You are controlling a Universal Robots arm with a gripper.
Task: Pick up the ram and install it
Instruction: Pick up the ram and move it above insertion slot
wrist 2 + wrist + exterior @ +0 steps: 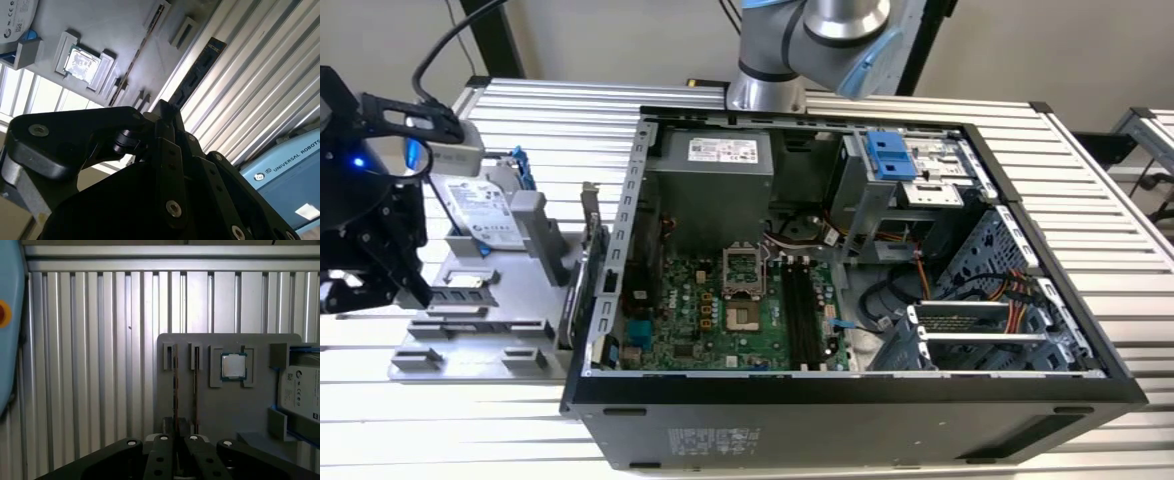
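Observation:
My gripper (380, 285) hangs over the grey parts tray (467, 335) at the exterior view's left, beside the open computer case (854, 395). Its fingers (165, 120) stand close together, shut on the ram (200, 72), a dark narrow stick reaching forward from the fingertips. In the first wrist view the ram (175, 390) shows edge-on, in line with the gripper (175, 442) and over the tray's outermost slot. A second stick (196, 390) stands in the neighbouring slot. The black memory slots (803, 310) lie on the green motherboard inside the case.
The tray (240, 410) also holds a square silver CPU chip (233, 366) and a silver hard drive (487, 210) in blue brackets. The case has tall walls, a drive cage and loose cables at its right. The ribbed aluminium table (90, 365) surrounds the tray.

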